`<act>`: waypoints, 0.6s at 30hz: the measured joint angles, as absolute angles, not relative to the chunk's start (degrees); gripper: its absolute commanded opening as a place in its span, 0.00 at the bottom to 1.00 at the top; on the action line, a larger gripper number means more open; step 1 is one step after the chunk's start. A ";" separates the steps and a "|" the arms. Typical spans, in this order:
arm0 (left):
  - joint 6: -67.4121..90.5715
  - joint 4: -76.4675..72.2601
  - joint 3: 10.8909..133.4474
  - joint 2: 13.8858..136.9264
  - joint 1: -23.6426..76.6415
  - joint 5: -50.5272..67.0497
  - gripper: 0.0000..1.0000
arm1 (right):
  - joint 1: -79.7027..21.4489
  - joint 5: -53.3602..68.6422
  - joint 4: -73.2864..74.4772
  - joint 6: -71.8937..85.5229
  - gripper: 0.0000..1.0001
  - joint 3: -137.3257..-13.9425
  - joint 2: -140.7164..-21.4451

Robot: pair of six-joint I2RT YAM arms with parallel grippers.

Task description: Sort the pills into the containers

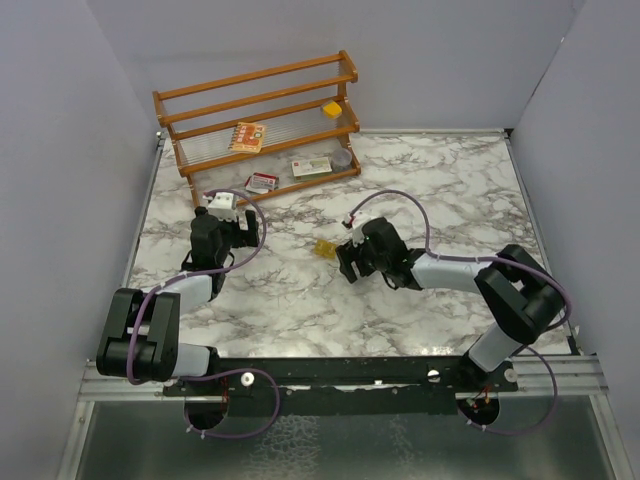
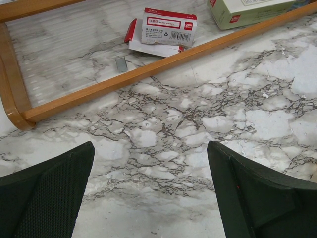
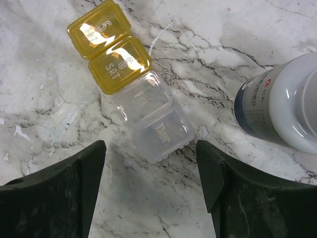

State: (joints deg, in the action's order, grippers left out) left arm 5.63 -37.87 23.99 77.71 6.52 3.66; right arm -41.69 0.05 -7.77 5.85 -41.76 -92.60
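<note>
On the left, my left end effector (image 2: 151, 198) hangs spread to its widest with nothing in it. It is over bare marble desk (image 2: 163, 144), just short of the wooden rack (image 2: 148, 71), where a red-and-white box (image 2: 168, 26) lies on the bottom shelf. Mid-desk sits the pill organiser (image 3: 131, 84), two yellow cells and two clear. My right end effector (image 3: 151, 188) is open and empty just to the right of it, with the bottle (image 3: 277, 106) near one finger.
</note>
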 measured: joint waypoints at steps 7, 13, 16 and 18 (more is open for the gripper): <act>5.61 -37.87 23.99 77.71 6.52 3.64 0.99 | -41.69 -0.93 -8.51 4.38 0.74 -45.15 -97.54; 5.54 -37.87 23.99 77.73 6.52 3.64 0.99 | -41.69 -0.99 -8.58 3.57 0.74 -47.03 -98.83; 5.48 -37.87 24.01 77.93 6.50 3.64 0.99 | -41.69 -0.97 -8.36 3.22 0.73 -47.64 -99.00; 5.43 -37.87 24.01 78.02 6.52 3.62 0.99 | -41.69 -0.95 -8.25 3.20 0.73 -47.66 -99.00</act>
State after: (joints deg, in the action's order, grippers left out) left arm 5.43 -37.87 24.01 78.02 6.52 3.62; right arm -41.69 -0.95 -8.25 3.20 -47.66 -99.00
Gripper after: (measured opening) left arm 0.992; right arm 0.735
